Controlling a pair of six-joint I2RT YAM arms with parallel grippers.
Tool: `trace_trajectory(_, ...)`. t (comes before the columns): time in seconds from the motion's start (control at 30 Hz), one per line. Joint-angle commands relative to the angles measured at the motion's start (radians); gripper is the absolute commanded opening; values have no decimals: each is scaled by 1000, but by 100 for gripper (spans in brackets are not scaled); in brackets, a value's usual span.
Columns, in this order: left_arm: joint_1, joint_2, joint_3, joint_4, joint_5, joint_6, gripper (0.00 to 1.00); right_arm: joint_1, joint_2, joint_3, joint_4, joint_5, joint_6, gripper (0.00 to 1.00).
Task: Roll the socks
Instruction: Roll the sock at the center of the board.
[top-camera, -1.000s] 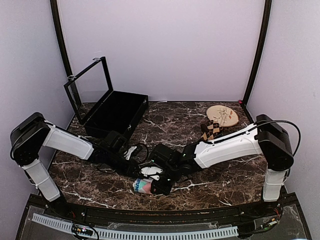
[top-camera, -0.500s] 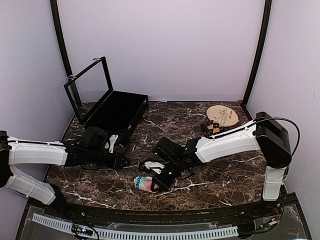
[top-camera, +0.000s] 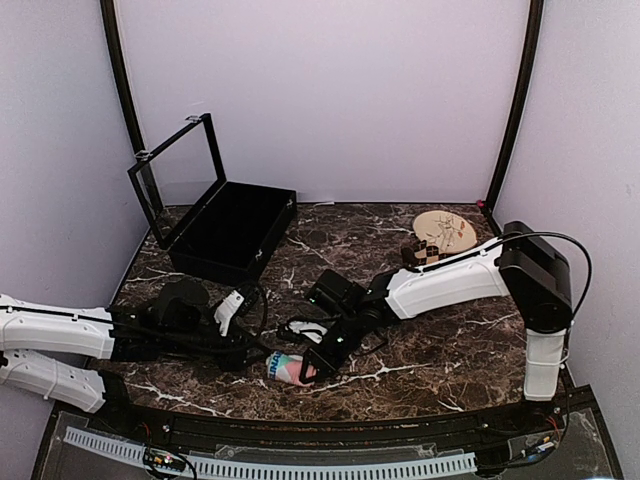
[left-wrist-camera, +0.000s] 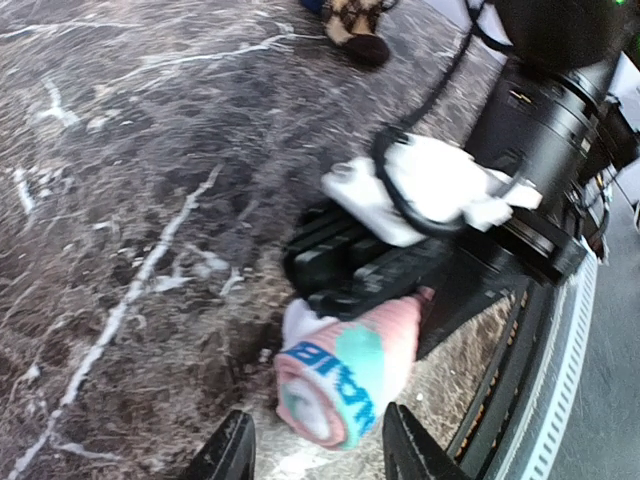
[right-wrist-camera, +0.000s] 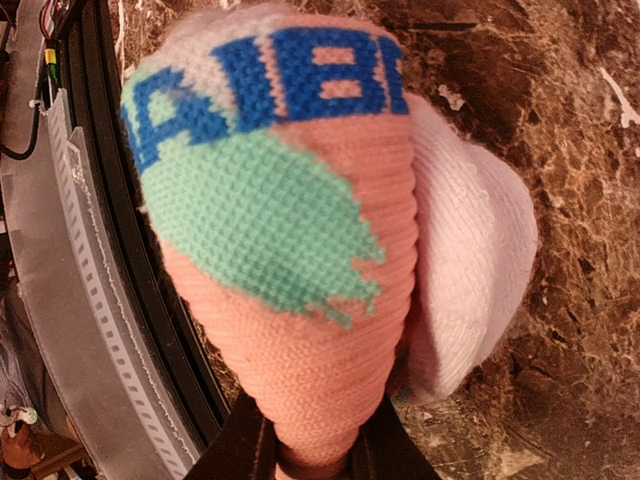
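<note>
With your right fingers (right-wrist-camera: 252, 448) clamped on the partly rolled pink sock (top-camera: 287, 368) near the bench's (top-camera: 450, 372) front edge and left fingers (left-wrist-camera: 228, 452) apart beside it, that roll looks unfinished, so next bring the left fingers to the pink sock and go on rolling it.

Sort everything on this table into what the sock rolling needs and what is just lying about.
For the job:
- pink sock, partly rolled near the front edge
- argyle sock, at the back right

Lying about:
- black case, lid up
- round plate
</note>
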Motion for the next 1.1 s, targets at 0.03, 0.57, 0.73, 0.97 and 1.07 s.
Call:
trace_trajectory(0.03,-66,-22,-18,30,-46,81,47,-15,33,8,-19,-55,17,5)
trace_trajectory(0.57,-193,93,45,31,-33,332,53,-44,63,21,-38,-131,-1,6)
trace_trajectory(0.73,-230,132,72,49,-61,404,55,-47,68,28,-52,-142,-11,6)
trace_trajectory(0.97,-279,198,135,6,-144,531,56,-52,69,28,-63,-148,-21,6)
trace_trajectory(1.07,-286,236,159,-8,-157,570,56,-53,67,27,-67,-151,-24,6)
